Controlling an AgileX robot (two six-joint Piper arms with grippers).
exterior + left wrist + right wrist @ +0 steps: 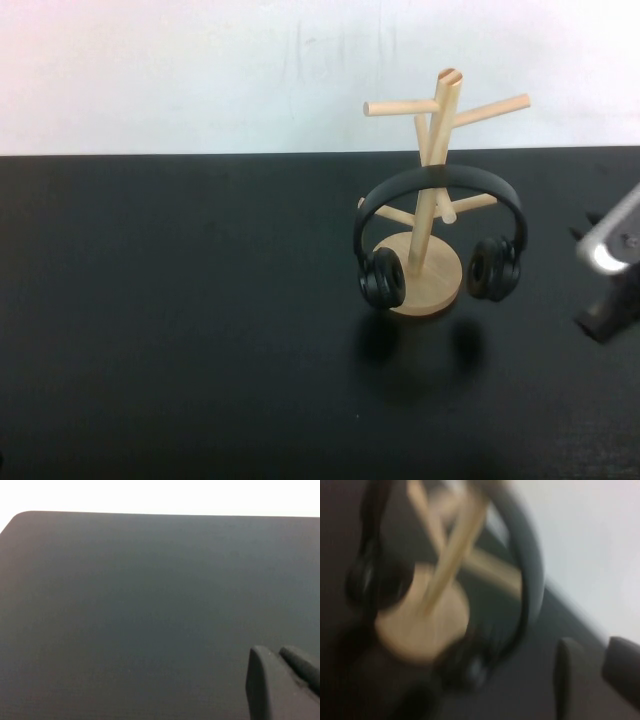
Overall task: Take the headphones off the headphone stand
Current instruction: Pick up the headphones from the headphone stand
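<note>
Headphones (439, 232) hang on the wooden stand (437, 160), right of centre in the high view; the black headband arches over a low peg, and the two earcups dangle either side of the post, just above the round base; the stand rests on a black table (180, 320). Right gripper (607, 290) sits at the right edge, near the headphones but apart, its fingers (570, 675) spread with a clear gap, holding nothing. Left gripper (285, 680) hovers over bare table; I cannot tell its jaw state.
</note>
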